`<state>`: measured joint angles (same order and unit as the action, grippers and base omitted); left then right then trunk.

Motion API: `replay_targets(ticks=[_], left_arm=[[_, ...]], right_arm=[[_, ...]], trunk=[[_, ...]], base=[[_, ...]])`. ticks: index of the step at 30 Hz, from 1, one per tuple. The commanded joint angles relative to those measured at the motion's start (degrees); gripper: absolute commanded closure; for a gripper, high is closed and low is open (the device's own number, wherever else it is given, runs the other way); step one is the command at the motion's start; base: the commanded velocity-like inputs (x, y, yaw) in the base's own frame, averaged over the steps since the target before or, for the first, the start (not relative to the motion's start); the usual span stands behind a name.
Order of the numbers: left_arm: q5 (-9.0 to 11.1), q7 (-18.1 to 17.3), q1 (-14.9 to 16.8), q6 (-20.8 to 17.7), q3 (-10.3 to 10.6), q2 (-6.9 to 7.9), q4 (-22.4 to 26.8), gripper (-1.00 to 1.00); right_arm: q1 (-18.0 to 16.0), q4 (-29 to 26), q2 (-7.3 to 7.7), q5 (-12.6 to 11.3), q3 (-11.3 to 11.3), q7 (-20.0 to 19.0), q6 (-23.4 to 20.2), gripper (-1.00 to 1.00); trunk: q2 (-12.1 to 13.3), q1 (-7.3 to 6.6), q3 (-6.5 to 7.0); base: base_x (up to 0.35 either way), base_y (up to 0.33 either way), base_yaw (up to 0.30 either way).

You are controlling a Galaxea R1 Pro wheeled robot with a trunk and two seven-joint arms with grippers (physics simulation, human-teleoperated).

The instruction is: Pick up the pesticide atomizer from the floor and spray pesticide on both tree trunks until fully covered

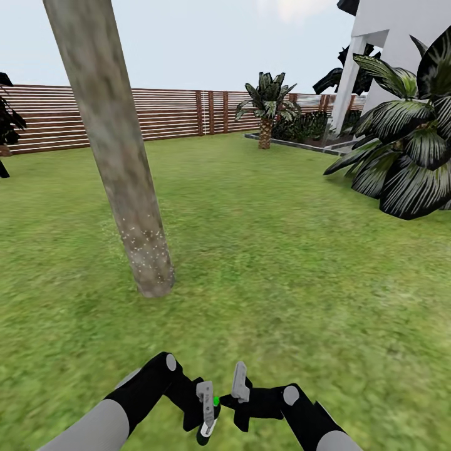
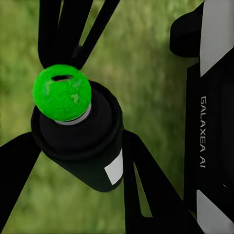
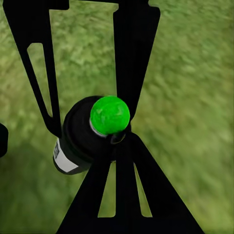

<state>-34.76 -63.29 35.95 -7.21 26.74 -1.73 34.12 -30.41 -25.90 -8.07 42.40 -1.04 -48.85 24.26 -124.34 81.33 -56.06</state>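
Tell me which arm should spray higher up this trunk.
Left, likely: the tree trunk stands on its side, and the pesticide atomizer sits against the left gripper; grip unclear.

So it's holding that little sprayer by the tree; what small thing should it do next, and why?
Probably tilt the atomizer up and spray higher. The whitish specks sit only on the low part of the trunk; the bark above looks bare. The left gripper seems to hold the green-tipped atomizer low, near the grass.

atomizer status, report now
Atomizer, green tip, gripped by left gripper. Whitish specks low on tree trunk. Lawn ahead unobstructed.
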Motion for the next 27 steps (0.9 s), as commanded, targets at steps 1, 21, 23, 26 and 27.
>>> replay_targets(ticks=[1, 21, 23, 26, 27], left_arm=[[0.2, 0.0, 0.0, 0.0, 0.0, -0.02, 0.0, 1.00], [0.2, 0.8, 0.2, 0.0, -0.4, 2.21, -2.8, 1.00], [0.1, 1.5, 0.3, -0.1, -0.4, 3.43, -3.2, 1.00], [0.2, 2.1, 0.3, -0.3, -0.6, 5.56, -3.2, 1.00], [0.2, 2.2, 0.3, -0.3, -0.8, 6.44, -3.2, 1.00]], right_arm=[[0.0, 0.0, 0.01, -0.1, 0.0, 0.0, 0.0, 1.00], [0.0, -1.1, 0.03, -0.1, 0.0, 0.0, 0.0, 1.00], [0.0, -1.1, 0.06, -0.1, 0.0, 0.0, 0.0, 1.00], [0.0, -1.0, 0.07, -0.1, 0.0, 0.0, 0.0, 1.00], [0.0, -1.0, 0.07, -0.1, 0.0, 0.0, 0.0, 1.00]], trunk=[[0.0, 0.00, 0.00], [0.0, 0.00, 0.00], [0.0, 0.00, 0.00], [0.0, 0.00, 0.00], [0.0, 0.00, 0.00]], base=[[0.000, 0.000, 0.000], [0.000, 0.000, 0.000], [0.000, 0.000, 0.000], [0.000, 0.000, 0.000], [0.000, 0.000, 0.000]])
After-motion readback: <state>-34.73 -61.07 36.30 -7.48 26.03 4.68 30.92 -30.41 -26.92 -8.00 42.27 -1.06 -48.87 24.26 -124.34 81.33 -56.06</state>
